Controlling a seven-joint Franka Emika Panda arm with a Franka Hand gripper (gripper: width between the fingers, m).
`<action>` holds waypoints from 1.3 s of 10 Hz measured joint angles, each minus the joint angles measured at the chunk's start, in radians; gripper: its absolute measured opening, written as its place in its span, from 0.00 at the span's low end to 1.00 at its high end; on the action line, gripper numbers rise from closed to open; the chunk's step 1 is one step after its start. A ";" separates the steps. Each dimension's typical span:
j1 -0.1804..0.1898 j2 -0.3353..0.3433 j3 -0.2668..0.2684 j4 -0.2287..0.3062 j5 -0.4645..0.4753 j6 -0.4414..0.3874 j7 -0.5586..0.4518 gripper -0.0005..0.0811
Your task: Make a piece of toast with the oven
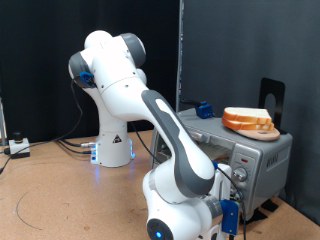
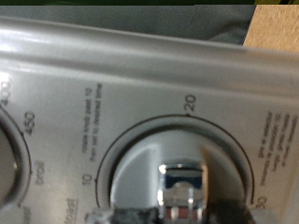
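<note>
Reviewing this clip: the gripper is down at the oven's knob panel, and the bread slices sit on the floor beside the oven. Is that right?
Not quite. The exterior view shows the bread slices lying on top of the oven, not on the floor. The rest holds: the gripper is at the knob panel, and the wrist view shows it right at a timer knob.

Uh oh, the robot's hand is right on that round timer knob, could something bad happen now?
Maybe. The gripper sits right at the timer knob on the oven; a crooked grip could slip off or turn it past the intended minutes, burning whatever is inside. Also, the bread slices lie on top of the oven, so a hard twist might shake them off.
</note>
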 joint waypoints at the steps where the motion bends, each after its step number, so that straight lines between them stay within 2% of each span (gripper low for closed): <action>1: -0.010 -0.027 0.009 -0.039 0.005 0.048 -0.115 0.12; 3: -0.032 -0.085 0.027 -0.122 0.033 0.146 -0.299 0.12; 5: -0.041 -0.106 0.033 -0.157 0.057 0.185 -0.369 0.12; 12: -0.044 -0.110 0.034 -0.165 0.065 0.192 -0.395 0.12; 13: -0.044 -0.110 0.032 -0.167 0.062 0.193 -0.394 0.16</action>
